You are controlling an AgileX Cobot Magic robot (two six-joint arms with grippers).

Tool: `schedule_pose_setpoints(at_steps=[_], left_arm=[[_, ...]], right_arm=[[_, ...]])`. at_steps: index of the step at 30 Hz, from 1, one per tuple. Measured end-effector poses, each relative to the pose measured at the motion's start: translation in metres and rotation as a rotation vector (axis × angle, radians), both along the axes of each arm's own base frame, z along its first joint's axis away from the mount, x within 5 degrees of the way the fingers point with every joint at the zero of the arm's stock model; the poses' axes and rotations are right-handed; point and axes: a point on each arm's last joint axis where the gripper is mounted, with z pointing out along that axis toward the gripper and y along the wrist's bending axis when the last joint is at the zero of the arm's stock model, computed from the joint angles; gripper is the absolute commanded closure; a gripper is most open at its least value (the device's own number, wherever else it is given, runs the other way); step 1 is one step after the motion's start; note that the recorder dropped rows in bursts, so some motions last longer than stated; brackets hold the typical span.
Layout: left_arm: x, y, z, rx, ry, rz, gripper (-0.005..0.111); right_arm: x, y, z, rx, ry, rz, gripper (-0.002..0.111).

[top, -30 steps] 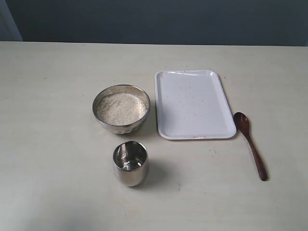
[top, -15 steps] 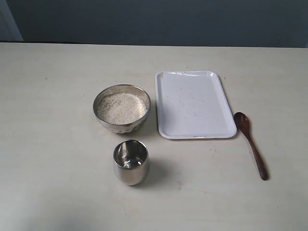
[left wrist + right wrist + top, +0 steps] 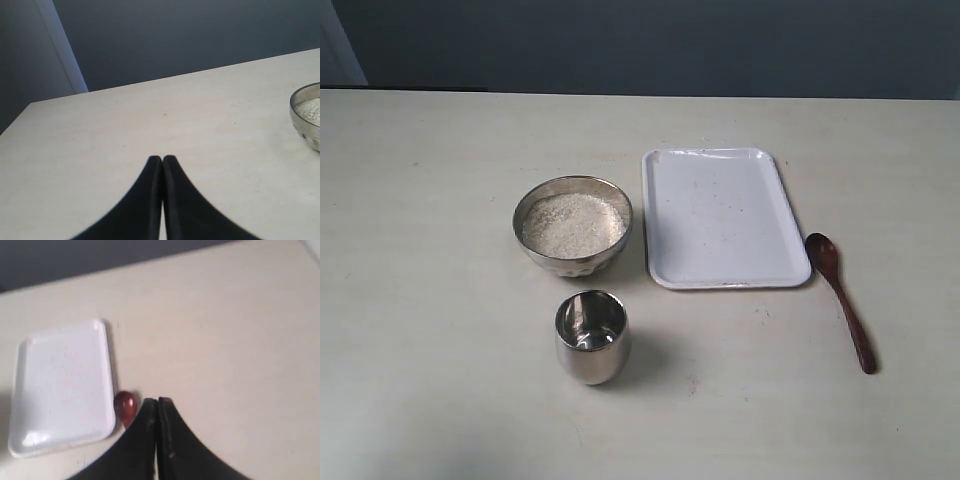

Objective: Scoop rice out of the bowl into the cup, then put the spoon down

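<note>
A wide steel bowl [image 3: 572,226] filled with whitish rice [image 3: 572,222] sits at the table's middle; its edge also shows in the left wrist view as the bowl [image 3: 306,117]. The small steel cup [image 3: 591,337] stands upright just in front of it, with no rice visible in it. The dark reddish-brown wooden spoon [image 3: 840,295] lies flat on the table to the right of the tray. Neither arm appears in the exterior view. My left gripper [image 3: 162,158] is shut and holds nothing, above bare table. My right gripper [image 3: 158,400] is shut and holds nothing, with the spoon's head [image 3: 125,406] beside its tips.
A white rectangular tray [image 3: 722,215] lies between the bowl and the spoon, seen too in the right wrist view as the tray [image 3: 60,385]. The table's far edge meets a dark wall.
</note>
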Motion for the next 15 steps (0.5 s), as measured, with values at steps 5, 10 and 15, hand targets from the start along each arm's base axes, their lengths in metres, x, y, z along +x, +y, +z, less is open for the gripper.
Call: schedule_pose_setpoints(at_steps=[5,10,15], left_arm=[[0.0,0.0,0.0,0.0,0.0,0.0,0.106],[0.0,0.0,0.0,0.0,0.0,0.0,0.106],[0.0,0.0,0.0,0.0,0.0,0.0,0.106]], right_arm=[[0.068,0.013,-0.058,0.007,0.356,0.149,0.109],[0.092,0.045,-0.118,-0.03,0.621,0.299,0.098],[0.099,0.081,-0.16,-0.07,0.766,0.423,0.069]])
